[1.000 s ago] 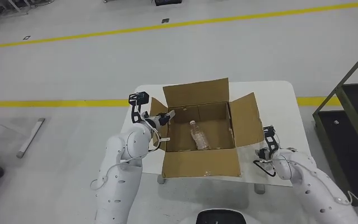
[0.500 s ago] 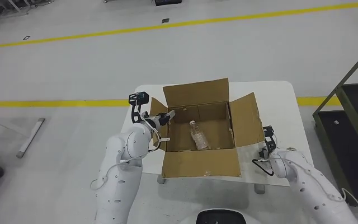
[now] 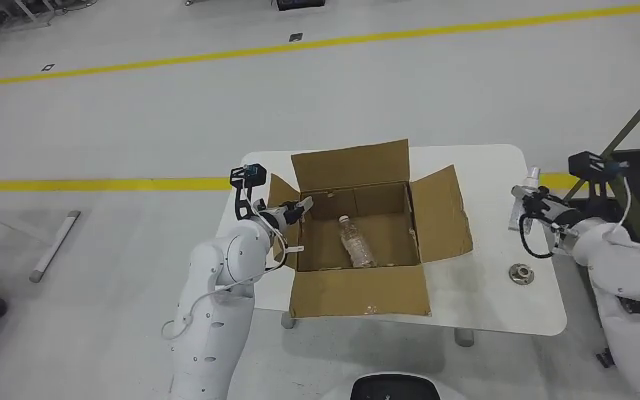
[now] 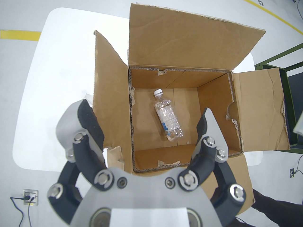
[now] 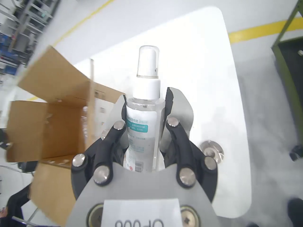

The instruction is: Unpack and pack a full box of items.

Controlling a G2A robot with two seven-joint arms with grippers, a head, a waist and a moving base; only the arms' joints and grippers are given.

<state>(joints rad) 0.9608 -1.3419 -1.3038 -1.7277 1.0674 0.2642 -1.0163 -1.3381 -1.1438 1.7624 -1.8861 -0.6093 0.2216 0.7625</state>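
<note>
**boxbot_fan:** The right gripper [image 5: 145, 102] is clamped on the spray [image 5: 139, 131]. The pads sit on the clear body just under the white collar, with the cap sticking out past the fingertips. It's up over the right edge of the table [image 3: 480, 290], well apart from the box [image 3: 362, 292], and there's a small metal disc [image 3: 519, 272] lying on the table below it. How do you reckon the spray handles?

**gripnerd:** Looks like stiff plastic, round and smooth, with liquid inside, so I'd guess it has some weight and could twist in the pads. The body is the right place to hold it. The cap looks like it would just pop off.

**boxbot_fan:** And the left gripper [image 4: 145, 109]?

**gripnerd:** Its jaws are wide apart with nothing in them, and it hangs over the left side of the box. Down on the box floor lies a bottle [image 4: 168, 119], flat and a bit slanted, with its cap toward the far wall.

**boxbot_fan:** That one looks crinkly.

**gripnerd:** Yeah, it's thin-walled, and I can't tell how full it is. I'd say it's light and easy to crush. I'd pinch it across the middle at the label, gently. The neck is too small a target down in that box.
</note>
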